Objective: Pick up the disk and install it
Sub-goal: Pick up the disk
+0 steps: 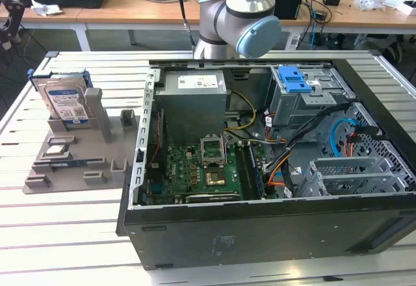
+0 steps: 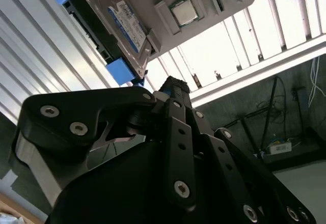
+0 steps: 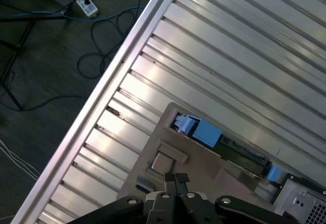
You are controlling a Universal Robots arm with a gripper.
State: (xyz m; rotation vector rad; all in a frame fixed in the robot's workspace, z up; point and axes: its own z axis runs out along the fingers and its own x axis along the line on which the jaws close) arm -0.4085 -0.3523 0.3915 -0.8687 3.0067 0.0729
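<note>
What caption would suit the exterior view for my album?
Disk stands upright in a grey holder beside the open computer case, not yet installed.

A robot arm (image 1: pixel 242 0) is built of smooth silver-grey metal tubes joined by rounded cylindrical joints, one closed by a pale blue round cap (image 1: pixel 259 36). In both wrist views its gripper (image 2: pixel 172 87) (image 3: pixel 175 177) is matte black, made of flat bar-shaped links (image 2: pixel 175 147) and a broad rounded side plate (image 2: pixel 66 117), pinned with shiny silver round-headed screws (image 2: pixel 182 188).

label (image 1: pixel 71 108) on disk (image 1: pixel 57 91), sticker (image 1: pixel 198 82) on power supply (image 1: pixel 194 114): print too small, nothing readable.
</note>
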